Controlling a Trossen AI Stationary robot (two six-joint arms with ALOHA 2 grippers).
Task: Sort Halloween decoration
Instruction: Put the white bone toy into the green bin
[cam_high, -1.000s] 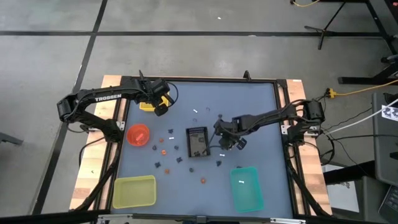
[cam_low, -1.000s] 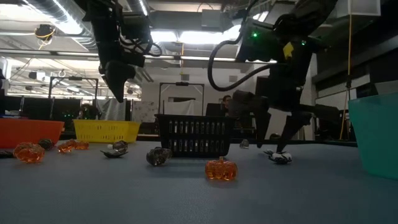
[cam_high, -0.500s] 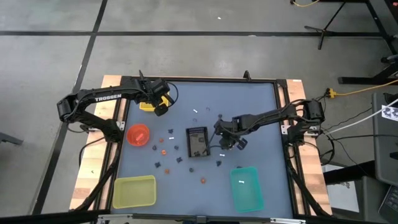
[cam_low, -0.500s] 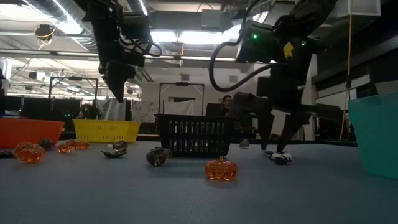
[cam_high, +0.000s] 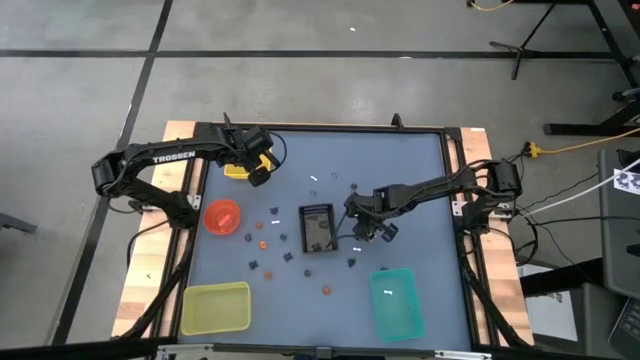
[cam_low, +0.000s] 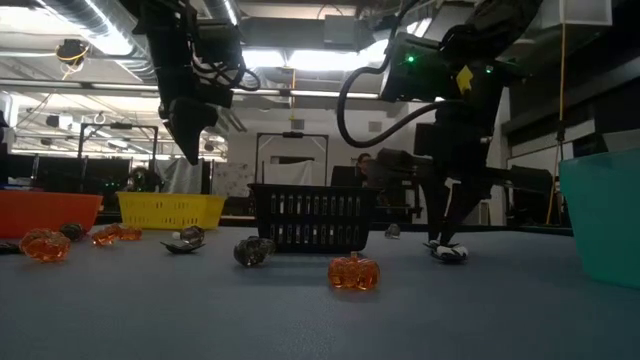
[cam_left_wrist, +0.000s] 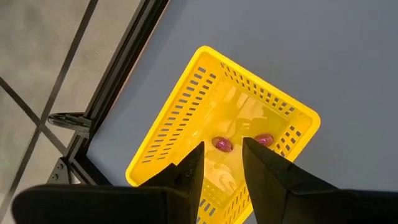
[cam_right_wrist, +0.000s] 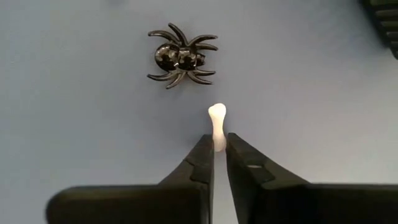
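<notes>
black spider just beyond right hand; mat around bare.

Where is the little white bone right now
The white bone is pinched in the right hand, low over the table just right of the black basket, with a black spider lying beside it.

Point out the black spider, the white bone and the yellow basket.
black spider (cam_right_wrist: 181, 58), right wrist view, on its body.
white bone (cam_right_wrist: 217, 118), right wrist view, on its free end.
yellow basket (cam_left_wrist: 176, 112), left wrist view, on its slotted wall.
</notes>
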